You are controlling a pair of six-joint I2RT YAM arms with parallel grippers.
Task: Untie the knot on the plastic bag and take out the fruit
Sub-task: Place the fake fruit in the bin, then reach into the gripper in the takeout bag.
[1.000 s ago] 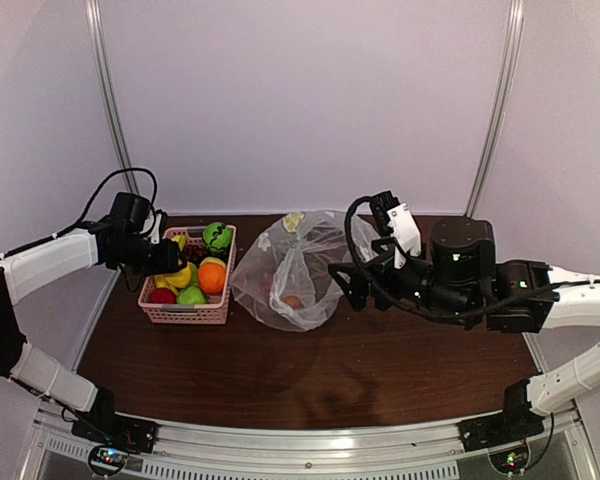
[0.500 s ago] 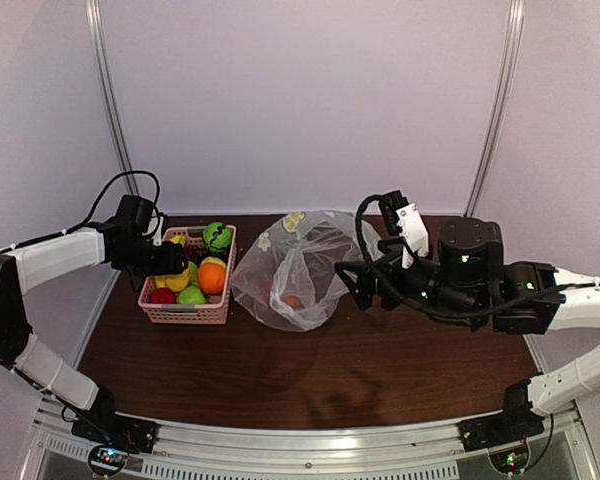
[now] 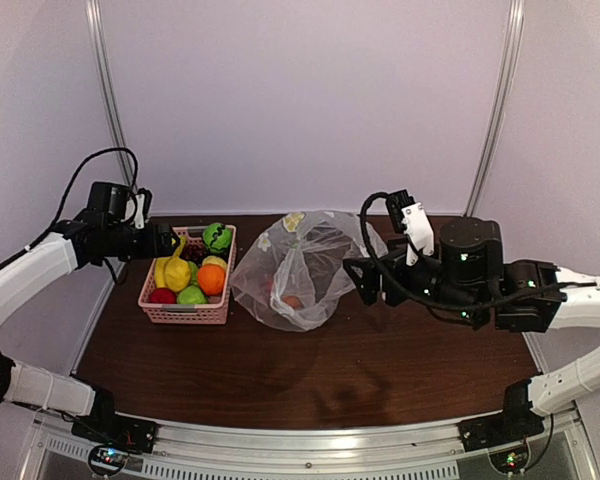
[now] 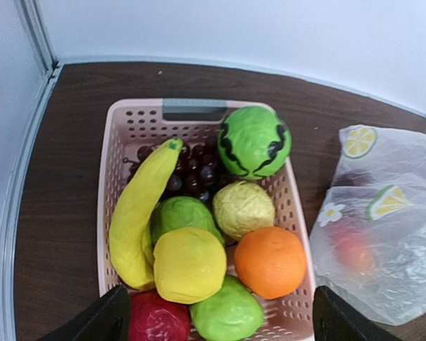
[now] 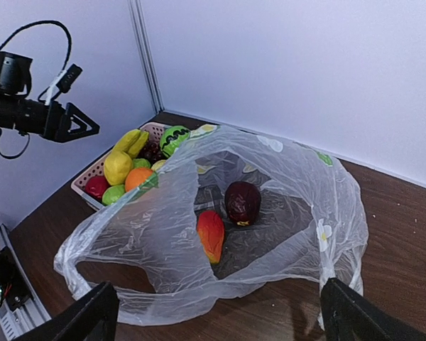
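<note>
The clear plastic bag [image 3: 298,268] lies mid-table, its mouth gaping toward my right gripper [image 5: 220,316], which stands open just short of it. The knot is out of view. Inside the bag [image 5: 284,213] lie a dark red round fruit [image 5: 242,202] and an orange-red oblong one [image 5: 211,235]. My left gripper [image 4: 220,323] hangs open and holds nothing above the near end of the pink basket [image 4: 113,142]. The basket holds a banana [image 4: 138,213], a green ball with dark patches [image 4: 253,141], an orange [image 4: 270,261] and a dark red fruit [image 4: 156,320].
The basket [image 3: 185,315] stands at the table's left, close to the side wall, with grapes [image 4: 192,170] and plain green fruits [image 4: 231,312] in it too. The bag's edge [image 4: 383,234] lies just right of the basket. Walls close the back and both sides.
My left gripper has risen up and to the left out of the basket and opened wider, leaving the yellow fruit uncovered there. The right gripper has drawn back slightly to the right.
</note>
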